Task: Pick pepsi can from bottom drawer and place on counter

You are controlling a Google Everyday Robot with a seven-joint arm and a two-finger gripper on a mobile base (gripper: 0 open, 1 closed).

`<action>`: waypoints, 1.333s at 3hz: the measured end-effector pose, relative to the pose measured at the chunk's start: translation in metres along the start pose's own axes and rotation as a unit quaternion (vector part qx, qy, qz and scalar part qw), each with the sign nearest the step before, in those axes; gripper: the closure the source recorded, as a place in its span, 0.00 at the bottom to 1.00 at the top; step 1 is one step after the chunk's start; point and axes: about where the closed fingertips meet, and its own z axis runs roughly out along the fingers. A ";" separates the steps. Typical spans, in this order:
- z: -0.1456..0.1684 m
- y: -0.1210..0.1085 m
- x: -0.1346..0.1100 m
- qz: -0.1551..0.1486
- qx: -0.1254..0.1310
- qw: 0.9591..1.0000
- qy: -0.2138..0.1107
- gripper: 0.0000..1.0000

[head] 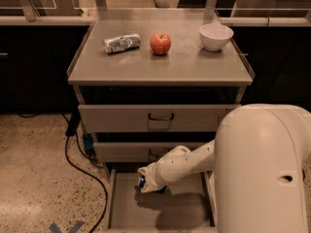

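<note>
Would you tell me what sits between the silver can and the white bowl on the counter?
A red apple, in the camera view; the pincer is inside the bottom drawer.

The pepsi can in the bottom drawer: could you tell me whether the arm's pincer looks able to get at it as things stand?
Probably yes. The bottom drawer is pulled open, and the pincer is down inside it, right at the pepsi can, with nothing else visibly between them.
</note>
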 end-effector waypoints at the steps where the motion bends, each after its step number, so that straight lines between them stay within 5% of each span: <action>1: -0.011 -0.005 -0.008 -0.007 0.004 1.000 0.003 1.00; 4: -0.100 -0.042 -0.080 -0.073 0.024 0.996 0.041 1.00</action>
